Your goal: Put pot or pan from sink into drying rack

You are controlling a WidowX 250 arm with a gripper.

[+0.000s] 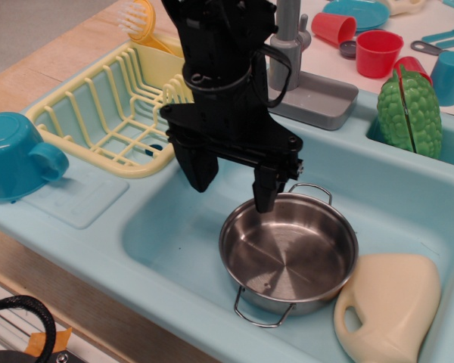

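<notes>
The pan (288, 253) sat upright on the floor of the sink (174, 234), its far wire handle (312, 189) toward the faucet (291, 45) and its near handle (261, 314) toward the front wall. A cream jug (390, 310) lay just beside the pan, at its right rim. The gripper (232, 181) hung above the pan's left rear rim with its jaws spread apart and nothing between them; one finger (265, 193) stood over the rim, the other (200, 170) outside the pan above bare sink floor. This placement suggested a rim grasp was being prepared. The rim was thin, smooth metal, so a shallow or off-centre bite would likely let the pan slip or swing down once lifted. A descent slightly too far inward could strike the rim and push the pan against the jug. The drying rack (106, 113) stood to the left beyond the sink wall, so a low carry risked catching the pan on that wall.
</notes>
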